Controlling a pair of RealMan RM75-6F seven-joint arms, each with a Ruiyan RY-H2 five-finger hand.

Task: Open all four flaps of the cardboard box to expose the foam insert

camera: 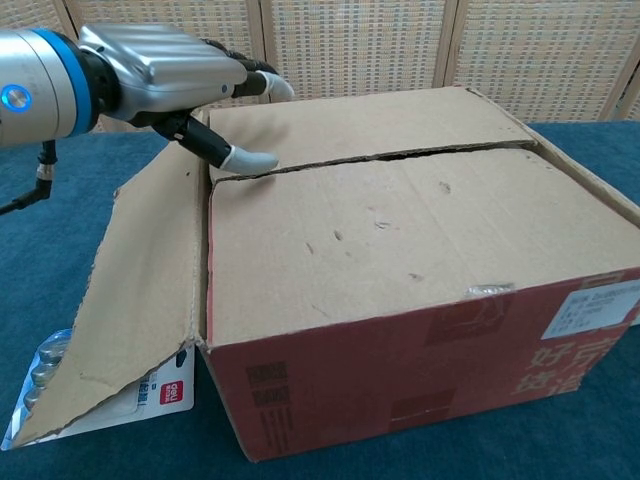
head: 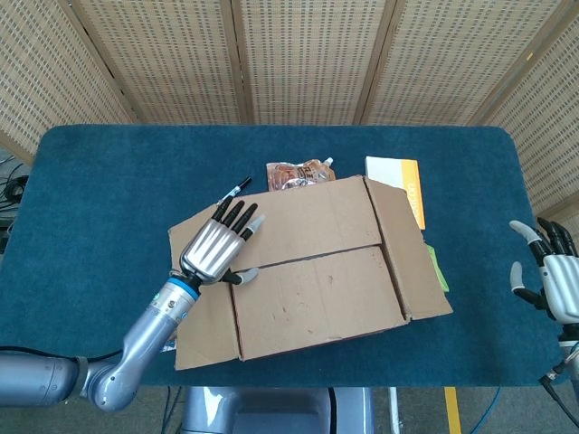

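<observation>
A brown cardboard box [head: 312,262] [camera: 400,250] sits mid-table. Its two side flaps are folded outward: the left one [head: 201,307] [camera: 140,290] slopes down to the table, the right one [head: 407,253] slopes down on the right side. The two large top flaps [camera: 380,240] lie flat, meeting at a seam [camera: 390,157]; no foam shows. My left hand [head: 217,249] [camera: 165,75] hovers over the box's left top edge with fingers spread, thumb [camera: 235,155] at the seam's left end, holding nothing. At the table's right edge my right hand [head: 550,276] is open and away from the box.
A blister pack [head: 163,327] [camera: 60,400] lies partly under the left flap. Behind the box are a snack pouch [head: 298,172], a black pen [head: 237,188] and a white-and-orange booklet [head: 403,181]. Something green [head: 439,267] peeks from under the right flap. Wicker screens back the blue table [head: 90,181].
</observation>
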